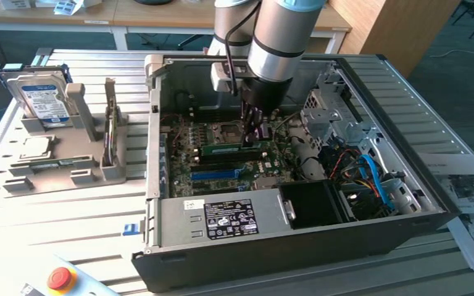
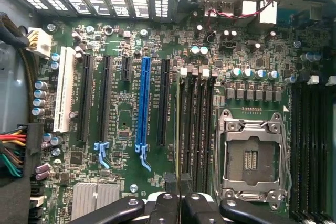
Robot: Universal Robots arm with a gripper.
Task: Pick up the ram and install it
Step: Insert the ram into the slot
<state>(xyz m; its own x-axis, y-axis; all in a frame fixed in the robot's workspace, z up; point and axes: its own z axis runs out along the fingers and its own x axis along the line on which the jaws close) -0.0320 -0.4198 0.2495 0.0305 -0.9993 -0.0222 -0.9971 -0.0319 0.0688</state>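
Claw (image 1: 254,142) closed on the ram (image 1: 224,148), which stands on edge at the memory slots inside the open case (image 1: 303,253).
- Just beside the claw: CPU socket (image 1: 226,131).
- Near it, past the board's edge: power supply (image 1: 220,219).
- Well apart from it, outside the case: hard drive (image 1: 44,98), second green stick (image 1: 109,120).

Wrist view: the ram seen edge-on, running straight out from the closed jaws, with the blue slot (image 2: 143,103) to one side of it and the socket to the other.

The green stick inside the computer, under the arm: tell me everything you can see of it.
The ram is a long, thin green circuit board. It stands on its long edge, in line with the black slots of the motherboard, just beside the open processor socket. The pincer is shut on its end nearer the exterior view's right. Whether it is pressed fully into a slot cannot be told.
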